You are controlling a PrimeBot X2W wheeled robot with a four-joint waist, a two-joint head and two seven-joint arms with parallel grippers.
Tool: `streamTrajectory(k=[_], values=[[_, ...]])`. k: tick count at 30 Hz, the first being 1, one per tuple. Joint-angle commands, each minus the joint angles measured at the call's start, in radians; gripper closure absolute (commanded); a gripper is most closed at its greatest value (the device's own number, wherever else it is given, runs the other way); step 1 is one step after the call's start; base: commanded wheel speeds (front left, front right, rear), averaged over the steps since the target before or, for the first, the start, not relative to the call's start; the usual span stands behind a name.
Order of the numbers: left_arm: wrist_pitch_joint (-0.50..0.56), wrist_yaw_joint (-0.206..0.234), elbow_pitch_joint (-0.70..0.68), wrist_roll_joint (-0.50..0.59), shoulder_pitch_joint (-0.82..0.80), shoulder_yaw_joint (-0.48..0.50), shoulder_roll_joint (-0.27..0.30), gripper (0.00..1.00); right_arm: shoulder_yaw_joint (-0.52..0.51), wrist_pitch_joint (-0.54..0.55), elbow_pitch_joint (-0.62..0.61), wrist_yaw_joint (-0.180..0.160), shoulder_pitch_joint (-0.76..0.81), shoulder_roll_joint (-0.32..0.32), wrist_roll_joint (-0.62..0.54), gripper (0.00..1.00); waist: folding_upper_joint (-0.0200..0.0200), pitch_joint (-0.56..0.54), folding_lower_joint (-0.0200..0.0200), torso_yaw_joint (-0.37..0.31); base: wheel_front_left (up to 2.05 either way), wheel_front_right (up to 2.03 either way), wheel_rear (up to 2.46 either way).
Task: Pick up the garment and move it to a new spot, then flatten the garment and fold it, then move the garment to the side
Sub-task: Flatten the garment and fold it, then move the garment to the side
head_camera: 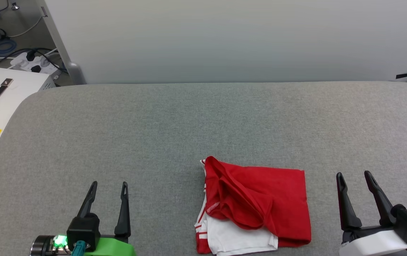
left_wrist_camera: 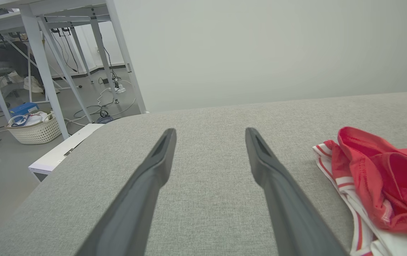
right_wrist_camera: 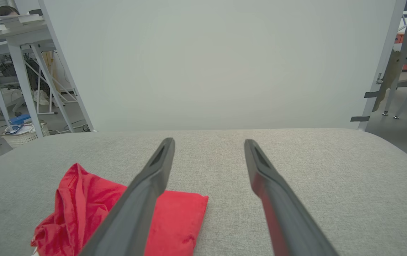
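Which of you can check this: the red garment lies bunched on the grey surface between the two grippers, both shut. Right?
Not quite. The head view shows the left gripper and the right gripper both open, fingers spread. The rest holds: the red garment lies bunched on the grey surface between them.

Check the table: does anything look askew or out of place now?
Only the shirt: it lies bunched near the front edge of the table, red cloth heaped over a white sleeve that pokes out underneath, so it isn't flat. The left tool and right tool stand open, clear of it.
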Motion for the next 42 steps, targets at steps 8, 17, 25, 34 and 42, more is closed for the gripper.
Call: streamTrajectory(k=[8, 17, 25, 34, 42], values=[[-0.006, 0.003, -0.004, -0.003, 0.019, -0.005, 0.009, 0.00, 0.008, -0.009, 0.001, -0.001, 0.015, 0.002, -0.011, 0.00, 0.0000, -0.001, 0.0000, 0.001, 0.00, 0.00, 0.00], [-0.006, 0.000, -0.002, -0.006, -0.009, -0.010, 0.007, 0.00, -0.035, -0.008, -0.016, -0.001, -0.118, -0.082, 0.007, 0.00, 0.0000, 0.030, 0.0000, 0.014, 0.00, 0.00, 0.00], [-0.006, -0.005, -0.001, -0.007, -0.038, -0.012, 0.009, 0.00, -0.004, 0.230, -0.020, -0.001, -0.319, -0.232, 0.167, 0.00, 0.0000, 0.066, 0.0000, 0.030, 0.00, 0.00, 0.00], [-0.006, -0.008, -0.001, -0.008, -0.070, -0.021, 0.002, 0.00, 0.101, 0.785, 0.040, -0.001, -0.410, -0.397, 0.568, 0.00, 0.0000, 0.107, 0.0000, 0.052, 0.00, 0.00, 0.00], [-0.006, -0.012, -0.004, -0.008, -0.098, -0.033, -0.005, 0.00, 0.165, 1.070, 0.101, -0.001, -0.354, -0.449, 0.741, 0.00, 0.0000, 0.153, 0.0000, 0.078, 0.00, 0.00, 0.00]])
